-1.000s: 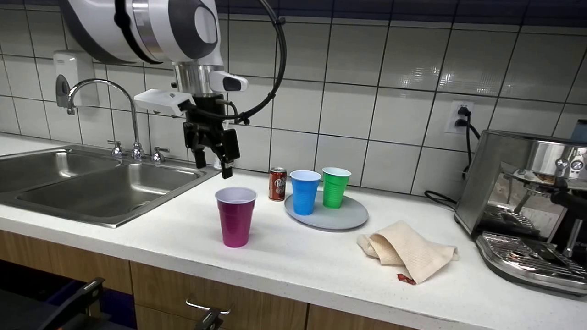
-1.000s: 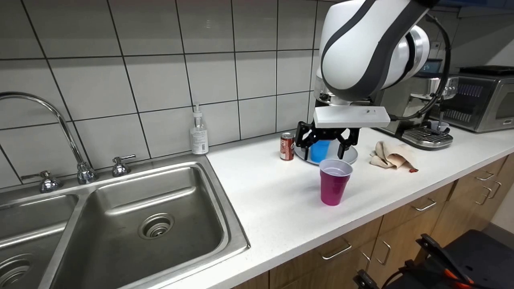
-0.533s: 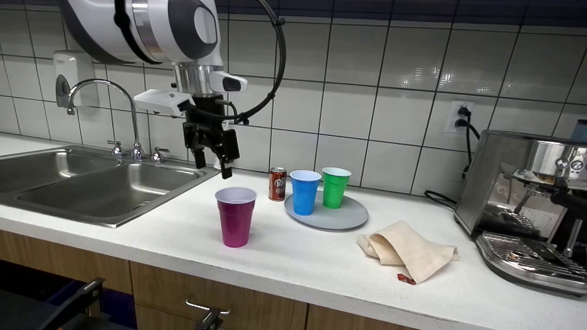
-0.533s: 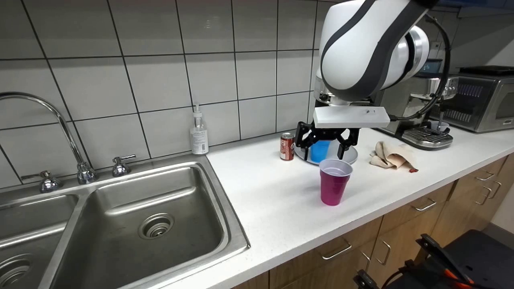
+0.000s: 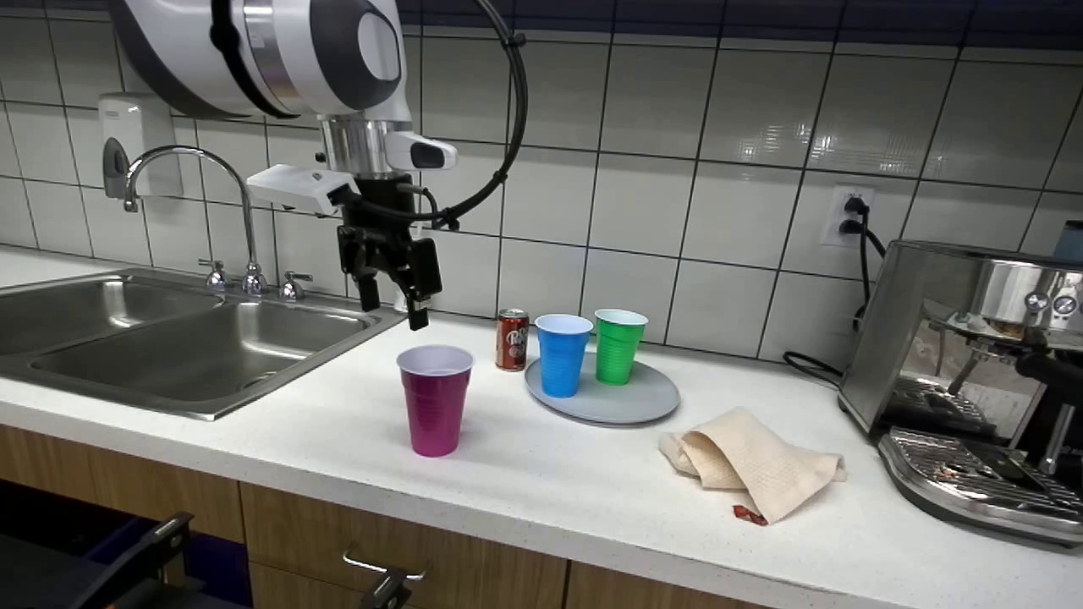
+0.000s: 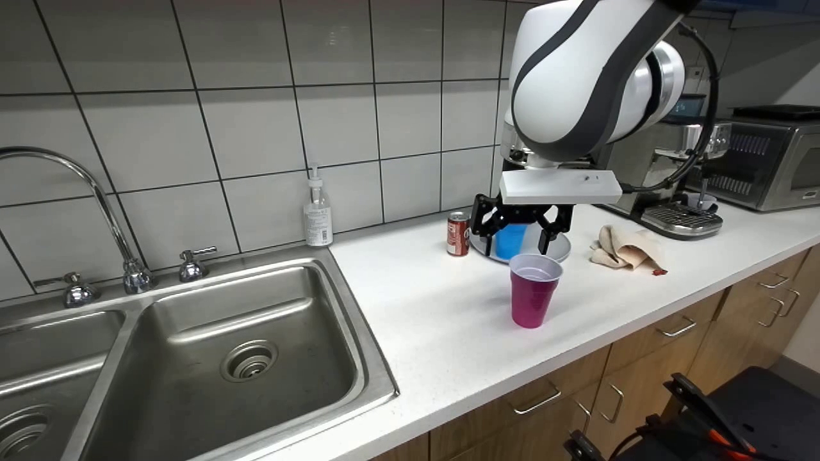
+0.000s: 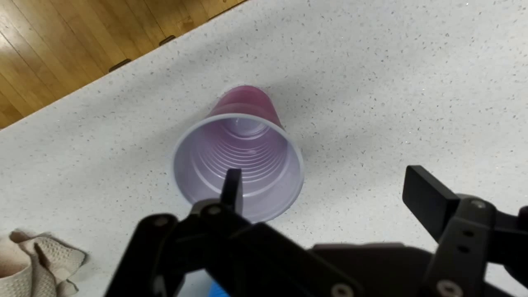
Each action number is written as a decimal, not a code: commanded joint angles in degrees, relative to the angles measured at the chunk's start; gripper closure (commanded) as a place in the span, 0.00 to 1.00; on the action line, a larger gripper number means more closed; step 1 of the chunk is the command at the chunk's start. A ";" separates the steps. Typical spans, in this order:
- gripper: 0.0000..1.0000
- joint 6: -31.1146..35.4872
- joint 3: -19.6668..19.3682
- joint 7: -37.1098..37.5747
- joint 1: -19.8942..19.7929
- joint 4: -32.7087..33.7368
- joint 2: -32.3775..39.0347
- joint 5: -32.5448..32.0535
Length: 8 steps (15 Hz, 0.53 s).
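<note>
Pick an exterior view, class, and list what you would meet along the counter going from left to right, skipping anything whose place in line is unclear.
In an exterior view: chrome tap, purple cup, soda can, blue cup, green cup, beige cloth, coffee machine.

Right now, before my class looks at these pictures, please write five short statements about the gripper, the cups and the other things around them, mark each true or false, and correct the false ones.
1. The purple cup stands upright on the counter. True.
2. The gripper is closed on the purple cup. False: the gripper is open and holds nothing.
3. The blue cup and the green cup stand on the gray plate. True.
4. The soda can lies on its side. False: the soda can stands upright beside the gray plate.
5. The beige cloth hangs over the sink. False: the beige cloth lies on the counter.
</note>
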 commanded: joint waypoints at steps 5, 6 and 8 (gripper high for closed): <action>0.00 0.83 1.64 0.02 -1.50 1.40 1.63 0.70; 0.00 1.19 1.68 0.24 -1.50 1.66 2.07 0.57; 0.00 1.83 1.69 0.79 -1.52 2.30 3.19 0.24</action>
